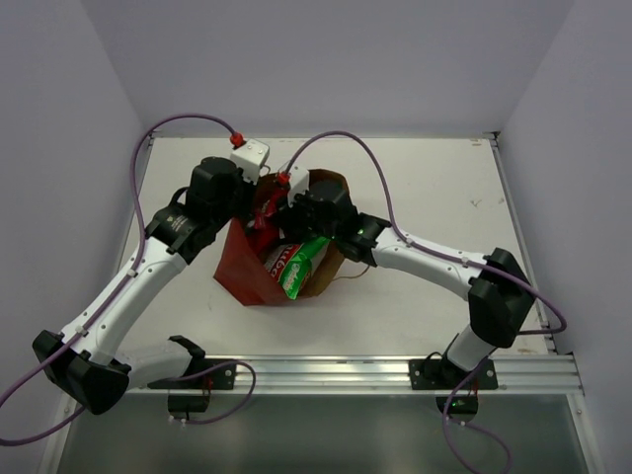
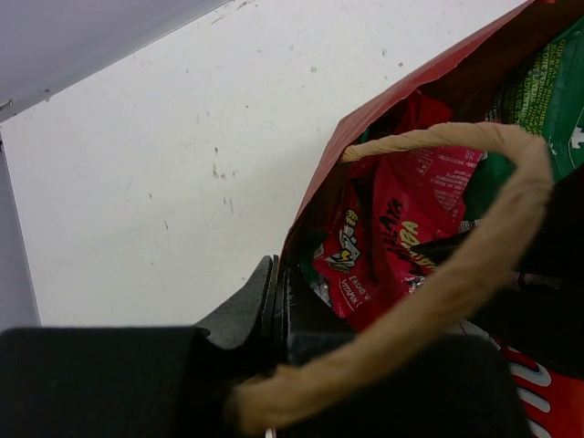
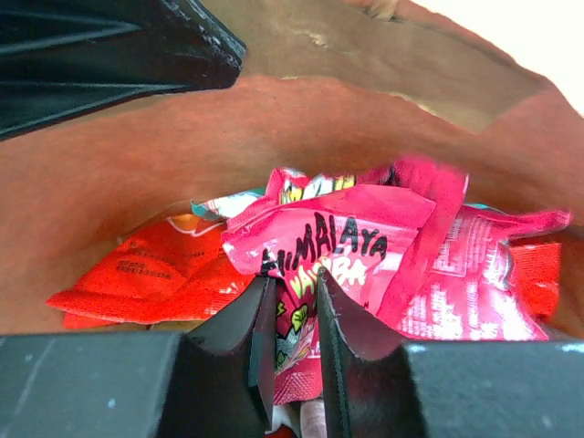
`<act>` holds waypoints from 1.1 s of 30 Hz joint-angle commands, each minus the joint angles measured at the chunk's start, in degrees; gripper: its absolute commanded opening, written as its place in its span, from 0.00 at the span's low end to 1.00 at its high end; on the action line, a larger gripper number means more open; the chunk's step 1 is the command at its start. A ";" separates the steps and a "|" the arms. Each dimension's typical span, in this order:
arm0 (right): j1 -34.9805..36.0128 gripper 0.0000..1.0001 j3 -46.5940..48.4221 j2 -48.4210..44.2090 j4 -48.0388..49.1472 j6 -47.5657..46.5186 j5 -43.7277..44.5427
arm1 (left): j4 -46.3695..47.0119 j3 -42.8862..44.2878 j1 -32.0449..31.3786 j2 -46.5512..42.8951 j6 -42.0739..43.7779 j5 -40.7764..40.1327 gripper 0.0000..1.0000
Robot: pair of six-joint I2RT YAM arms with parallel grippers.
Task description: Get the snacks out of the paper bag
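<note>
The reddish-brown paper bag [image 1: 247,267] stands upright mid-table, mouth facing up. A green-white packet [image 1: 301,265] sticks out of it. My left gripper [image 1: 253,212] is shut on the bag's wall [image 2: 310,196] at the rim; the jaws [image 2: 277,297] pinch the paper and a twine handle [image 2: 465,265] loops across the view. My right gripper [image 1: 296,225] is inside the bag. Its jaws [image 3: 297,310] are closed on a pink-red candy bag [image 3: 365,246]. An orange-red packet [image 3: 155,274] and a teal packet's edge [image 3: 219,205] lie behind it.
A white box with a red knob [image 1: 250,153] sits on my left wrist. Purple cables [image 1: 346,148] arch over the arms. Grey walls close the table's left, back and right sides. An aluminium rail [image 1: 395,370] runs along the near edge.
</note>
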 commanded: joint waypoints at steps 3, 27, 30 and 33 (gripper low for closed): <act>-0.05 0.00 0.04 -5.99 -0.77 -1.17 0.01 | 7.53 2.56 -0.19 -4.25 0.99 -4.00 0.00; -30.71 0.02 2.05 -0.39 -12.99 5.42 8.35 | 11.66 0.28 2.62 -6.18 5.30 -5.16 0.00; -31.68 0.07 5.40 6.55 -13.34 7.08 8.17 | 12.01 -0.77 2.62 -6.45 5.12 -4.80 0.00; -31.86 0.25 5.93 8.33 -13.87 8.05 7.65 | 12.19 -1.48 2.79 -6.53 5.21 -4.80 0.00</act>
